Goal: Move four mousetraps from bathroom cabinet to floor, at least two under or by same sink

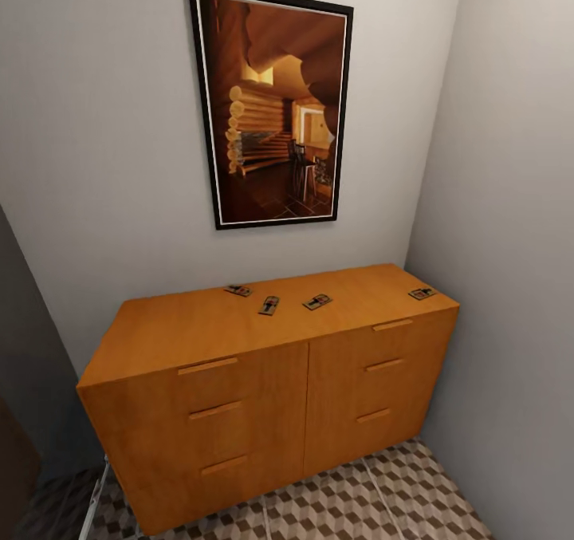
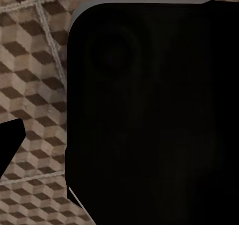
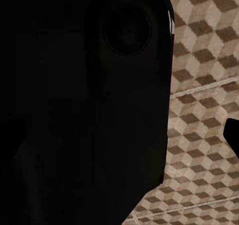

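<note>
Facing the cabinet [image 1: 263, 380], four mousetraps [image 1: 269, 305] lying in a loose row on its flat top, none taken yet. All four left to carry down to the bathroom floor [image 1: 375, 500] by the sink. End effector state on either arm: cannot tell, dark housings blocking both wrist views.

Four small flat dark-brown rectangular mousetraps lie on the smooth top of the orange-brown wooden cabinet [image 1: 263, 380], in the middle of the frame: one [image 1: 237, 290] at the left, one [image 1: 269, 305] beside it, one [image 1: 317, 301] near the centre, one [image 1: 422, 293] at the right corner. The cube-patterned tiled bathroom floor [image 1: 359, 500] fills the lower frame.
</note>
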Controlling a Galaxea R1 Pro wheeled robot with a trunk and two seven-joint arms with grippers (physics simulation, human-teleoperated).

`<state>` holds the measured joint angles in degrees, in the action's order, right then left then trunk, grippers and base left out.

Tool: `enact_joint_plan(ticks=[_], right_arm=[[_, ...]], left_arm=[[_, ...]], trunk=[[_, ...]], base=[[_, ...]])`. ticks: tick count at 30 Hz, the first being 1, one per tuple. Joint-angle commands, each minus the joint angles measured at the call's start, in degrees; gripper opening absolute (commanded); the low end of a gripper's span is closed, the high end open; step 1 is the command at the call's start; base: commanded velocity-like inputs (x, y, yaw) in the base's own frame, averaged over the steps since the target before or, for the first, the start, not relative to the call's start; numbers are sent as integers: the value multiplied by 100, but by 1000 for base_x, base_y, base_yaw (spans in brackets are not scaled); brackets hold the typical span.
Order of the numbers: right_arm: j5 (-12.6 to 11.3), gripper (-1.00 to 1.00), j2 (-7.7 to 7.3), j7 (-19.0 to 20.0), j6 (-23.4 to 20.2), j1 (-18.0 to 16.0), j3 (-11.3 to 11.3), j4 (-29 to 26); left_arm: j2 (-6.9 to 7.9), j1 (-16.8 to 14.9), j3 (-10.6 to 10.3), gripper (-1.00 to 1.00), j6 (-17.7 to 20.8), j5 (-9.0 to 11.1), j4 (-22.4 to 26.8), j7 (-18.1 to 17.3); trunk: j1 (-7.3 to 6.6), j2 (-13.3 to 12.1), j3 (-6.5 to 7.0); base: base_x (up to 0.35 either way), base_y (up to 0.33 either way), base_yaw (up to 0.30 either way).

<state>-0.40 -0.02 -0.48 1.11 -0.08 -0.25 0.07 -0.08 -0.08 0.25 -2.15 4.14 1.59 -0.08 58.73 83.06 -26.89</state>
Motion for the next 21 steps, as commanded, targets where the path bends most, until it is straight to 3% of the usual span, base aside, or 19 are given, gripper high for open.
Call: enact_joint_plan(ticks=[1, 21], right_arm=[[-4, 100, -1, -5, 12, -1, -2, 1], [44, 100, 1, -18, 99, -1, 39, 1]], left_arm=[[-1, -1, -3, 100, -14, 43, -1, -1], [-7, -1, -1, 100, -19, 43, -1, 5]], trunk=[[0, 2, -4], [0, 2, -4]], base=[[6, 0, 0], [1, 0, 0]])
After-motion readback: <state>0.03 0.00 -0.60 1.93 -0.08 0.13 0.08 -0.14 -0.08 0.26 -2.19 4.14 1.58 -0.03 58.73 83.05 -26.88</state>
